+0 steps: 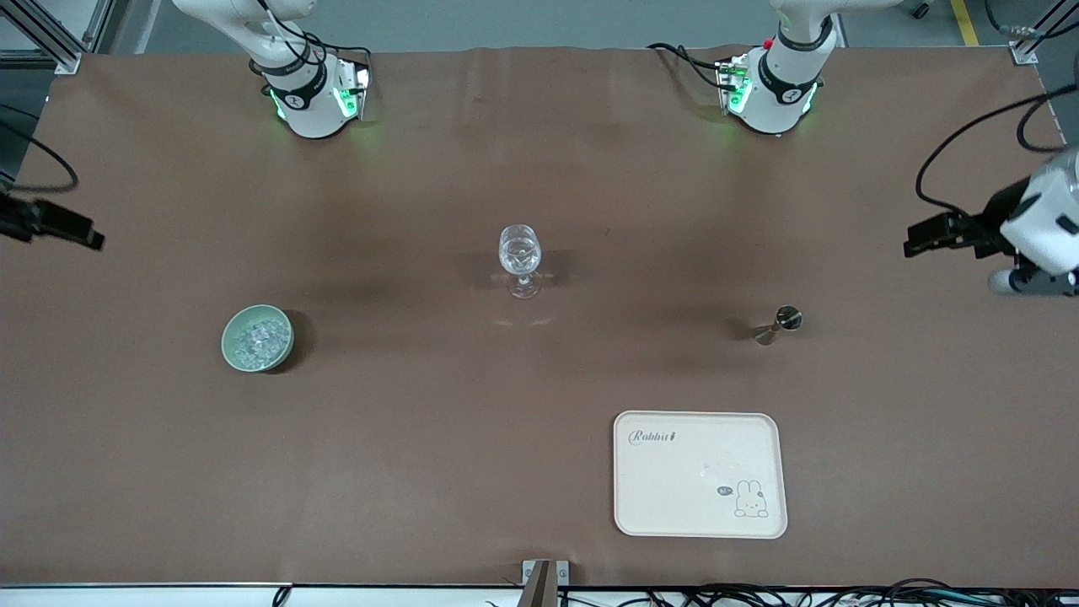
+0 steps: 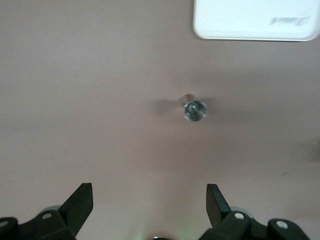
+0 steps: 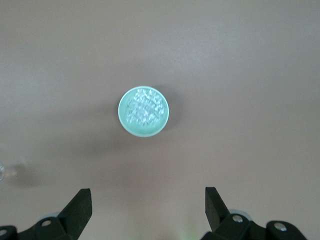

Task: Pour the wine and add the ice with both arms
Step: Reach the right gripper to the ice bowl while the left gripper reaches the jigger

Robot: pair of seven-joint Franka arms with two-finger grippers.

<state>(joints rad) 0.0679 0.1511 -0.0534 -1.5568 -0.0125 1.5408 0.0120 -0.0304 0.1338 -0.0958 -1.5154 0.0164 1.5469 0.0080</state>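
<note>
Ice (image 1: 257,339) in pale green bowl (image 1: 229,350): small, slick, light; probably better to grip bowl by rim. Left gripper (image 2: 149,200) spread, empty, high over jigger (image 2: 194,110); right gripper (image 3: 148,202) spread, empty, over bowl.

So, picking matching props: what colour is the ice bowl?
Pale green bowl, clearest in right wrist view.

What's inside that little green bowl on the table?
The pale green bowl holds a heap of ice: small clear, glittering cubes filling it only partway. The bowl's bottom cannot be seen, since the cubes cover it.
</note>
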